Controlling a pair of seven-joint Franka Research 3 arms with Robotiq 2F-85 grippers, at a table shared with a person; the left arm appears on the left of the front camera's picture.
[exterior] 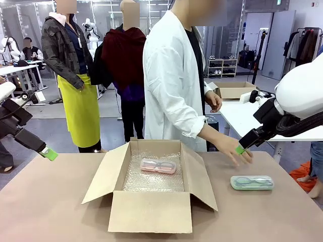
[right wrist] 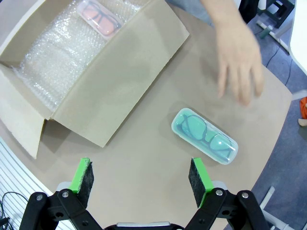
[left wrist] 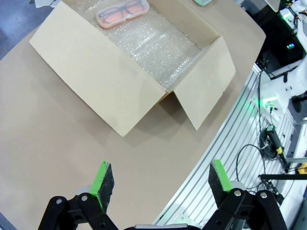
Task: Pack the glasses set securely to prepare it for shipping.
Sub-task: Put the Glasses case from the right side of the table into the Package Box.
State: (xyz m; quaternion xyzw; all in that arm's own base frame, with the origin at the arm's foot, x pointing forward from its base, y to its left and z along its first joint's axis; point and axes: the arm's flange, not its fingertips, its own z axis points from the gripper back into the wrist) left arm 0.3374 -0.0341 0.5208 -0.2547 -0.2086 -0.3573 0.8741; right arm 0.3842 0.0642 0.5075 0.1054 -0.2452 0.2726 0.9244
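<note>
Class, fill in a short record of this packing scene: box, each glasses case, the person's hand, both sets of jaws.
box: open, lined with bubble wrap
pink case: inside box, on the wrap
green case: on table, to robot's right of box
person's hand: above table, near green case, not touching
left jaws: open, empty
right jaws: open, empty, near green case

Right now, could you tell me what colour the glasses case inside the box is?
The case is pale pink; front view shows it best.
</note>
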